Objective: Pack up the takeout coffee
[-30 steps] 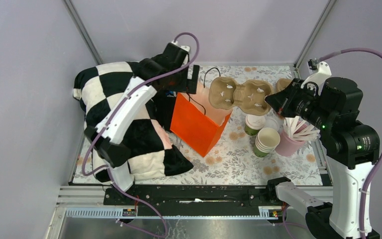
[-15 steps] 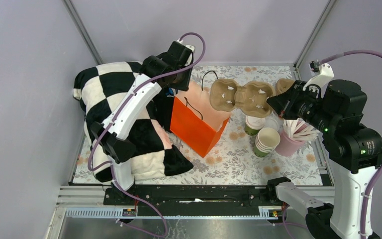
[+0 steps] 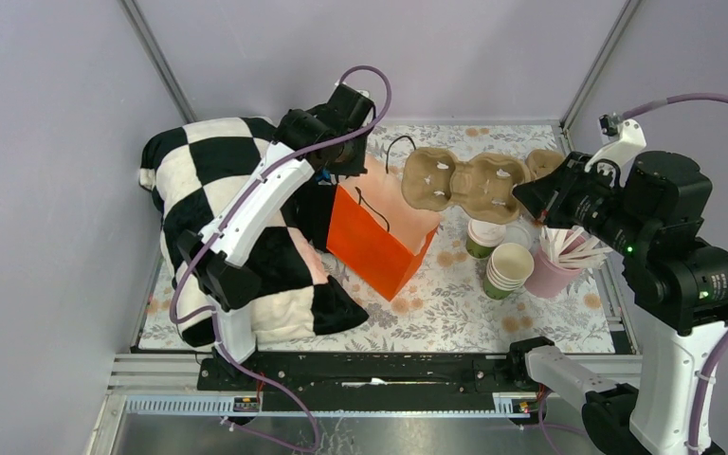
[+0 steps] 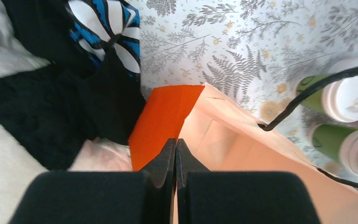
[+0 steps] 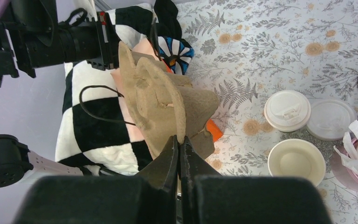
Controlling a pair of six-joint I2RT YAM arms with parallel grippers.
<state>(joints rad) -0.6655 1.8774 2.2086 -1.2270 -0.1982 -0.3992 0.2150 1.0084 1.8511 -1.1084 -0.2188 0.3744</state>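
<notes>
Left gripper (image 4: 175, 142) closed, pinching bag (image 4: 165, 114) rim; right gripper (image 5: 179, 140) clamps carrier (image 5: 161, 95), tilted, at bag's 2 o'clock. Coffee (image 3: 484, 234) stands untouched at bag's 3 o'clock. We pull mouth wide, level carrier, then lower.

Cup carrier (image 3: 464, 182) partly covers the orange bag's (image 3: 372, 248) open mouth.

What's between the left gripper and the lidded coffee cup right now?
The open orange bag and its black cord handle fill the stretch from the left gripper to the lidded cup, clearest in the left wrist view.
</notes>
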